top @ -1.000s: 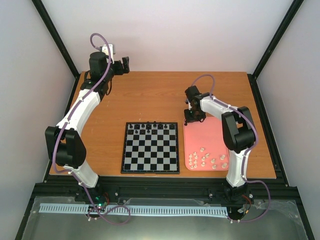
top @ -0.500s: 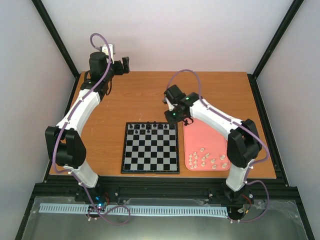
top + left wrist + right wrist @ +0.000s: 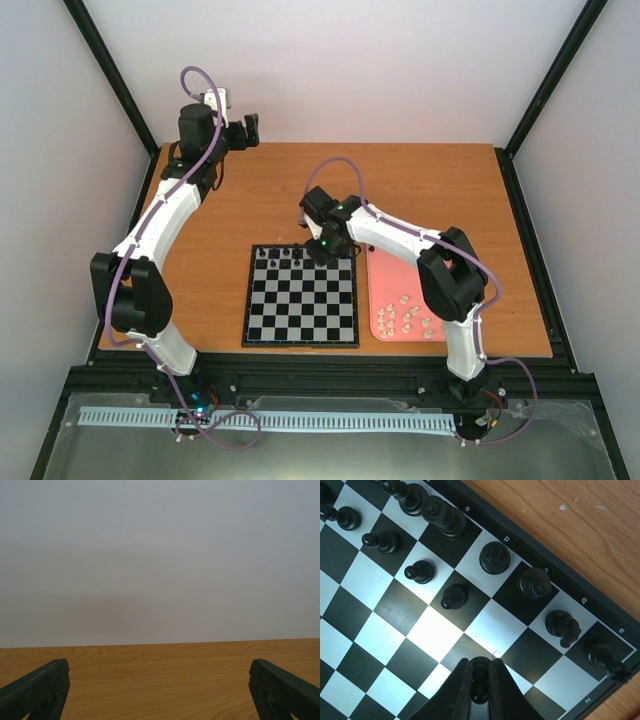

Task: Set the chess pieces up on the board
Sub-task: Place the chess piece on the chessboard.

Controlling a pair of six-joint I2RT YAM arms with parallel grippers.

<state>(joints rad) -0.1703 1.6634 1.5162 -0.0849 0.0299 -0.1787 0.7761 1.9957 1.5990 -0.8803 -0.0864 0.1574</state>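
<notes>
Far left, above brown wooden surface point(image 3: 290, 190): left tool point(image 3: 247, 128), spread wide, empty. Centre: flat black-and-silver checked chessboard point(image 3: 300, 300), tiny black chess pieces point(image 3: 287, 253) along far rows. Over far-right squares: right tool point(image 3: 480, 664), clenched on small black pawn point(image 3: 480, 680). Right: pink rounded tray point(image 3: 400, 265), cream-white pieces point(image 3: 412, 318).

So the wooden table point(image 3: 300, 190) I'm bolted to just has the black-and-grey board point(image 3: 300, 315) lying flat around the middle, with a pink tray point(image 3: 405, 270) flat just beside it on my right.
</notes>
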